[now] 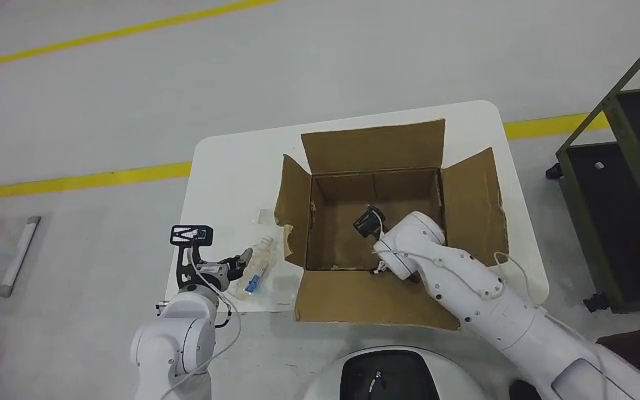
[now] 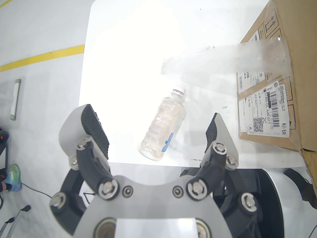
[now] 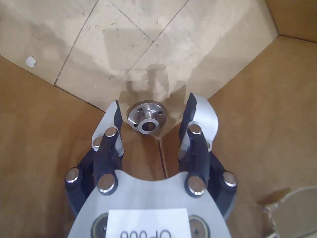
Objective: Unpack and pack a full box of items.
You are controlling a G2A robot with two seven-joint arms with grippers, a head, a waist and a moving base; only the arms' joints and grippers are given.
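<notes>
A: Where is the left hand (image 2: 153, 120)?
B: Above the counter (image 2: 138, 38), fingers spread wide, over a clear plastic bottle (image 2: 168, 115) that lies on its side near the open cardboard box (image 1: 375, 150).
A: And the right hand (image 3: 153, 104)?
B: Down inside the box, fingers apart on either side of a metal flange (image 3: 147, 120) in a bottom corner, not clamped on it.

Left end effector (image 2: 152, 113) and right end effector (image 3: 154, 100) gape.
</notes>
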